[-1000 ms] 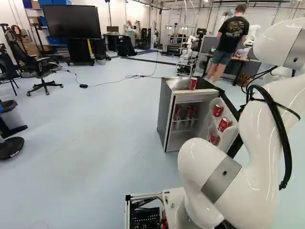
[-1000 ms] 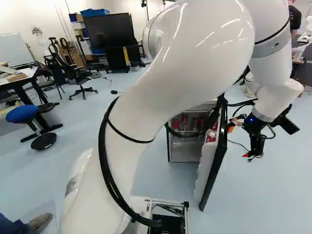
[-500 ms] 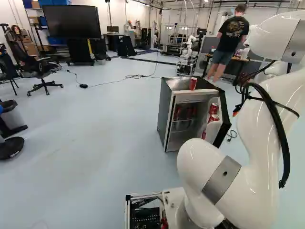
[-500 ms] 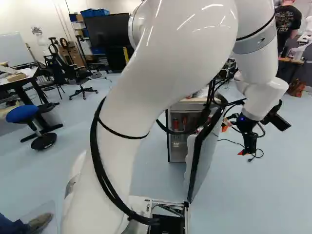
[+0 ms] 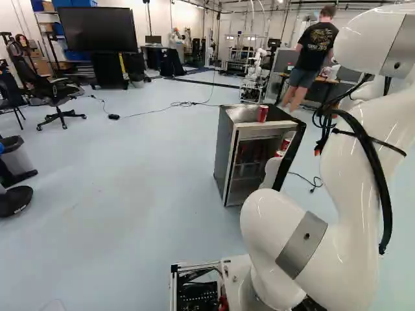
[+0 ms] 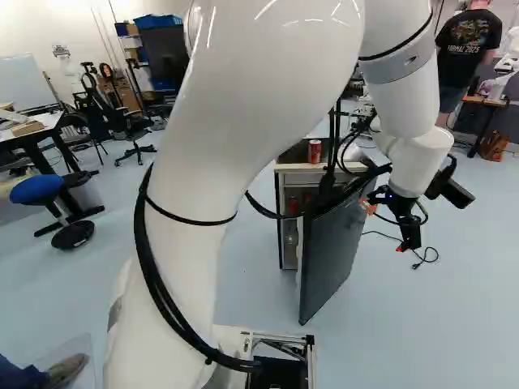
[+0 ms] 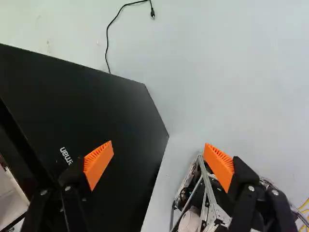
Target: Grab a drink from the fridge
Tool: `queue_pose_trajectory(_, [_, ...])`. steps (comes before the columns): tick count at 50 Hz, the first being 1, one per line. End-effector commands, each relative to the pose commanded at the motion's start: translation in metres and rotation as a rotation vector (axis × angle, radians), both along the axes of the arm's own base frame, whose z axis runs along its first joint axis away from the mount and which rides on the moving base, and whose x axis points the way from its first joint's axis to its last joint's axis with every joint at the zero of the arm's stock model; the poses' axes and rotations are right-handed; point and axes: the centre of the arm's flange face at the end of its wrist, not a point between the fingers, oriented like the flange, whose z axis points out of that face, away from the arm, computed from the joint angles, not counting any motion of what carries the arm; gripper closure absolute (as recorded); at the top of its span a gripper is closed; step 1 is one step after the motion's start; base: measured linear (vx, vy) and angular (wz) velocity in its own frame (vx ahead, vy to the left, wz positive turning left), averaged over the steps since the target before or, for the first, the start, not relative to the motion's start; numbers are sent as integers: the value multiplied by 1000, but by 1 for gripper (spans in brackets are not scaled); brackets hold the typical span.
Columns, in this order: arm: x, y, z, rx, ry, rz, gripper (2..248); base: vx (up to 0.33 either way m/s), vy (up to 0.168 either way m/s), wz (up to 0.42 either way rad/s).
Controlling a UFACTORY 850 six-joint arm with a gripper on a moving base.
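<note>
Standing spread and empty, the gripper (image 7: 159, 144) has one finger (image 7: 98, 162) beside the outside of the door (image 7: 116, 111), likely placed so to push it shut.

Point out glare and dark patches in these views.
Right base view: thin bright streaks of glare on the white arm. Left base view: a sheen on the fridge's metal top, while the fridge's inside is dim, its contents hard to make out. Wrist view: the fridge door is very dark against the pale floor.
</note>
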Motion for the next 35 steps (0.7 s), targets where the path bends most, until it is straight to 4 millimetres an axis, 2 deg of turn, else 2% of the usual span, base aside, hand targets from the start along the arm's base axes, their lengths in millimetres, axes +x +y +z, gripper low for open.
queue_pose_trajectory(28, [-1,50,0,28,20,48,3,0,0,0])
queue_pose_trajectory(35, [-1,61,-5,38,29,61,3,0,0,0])
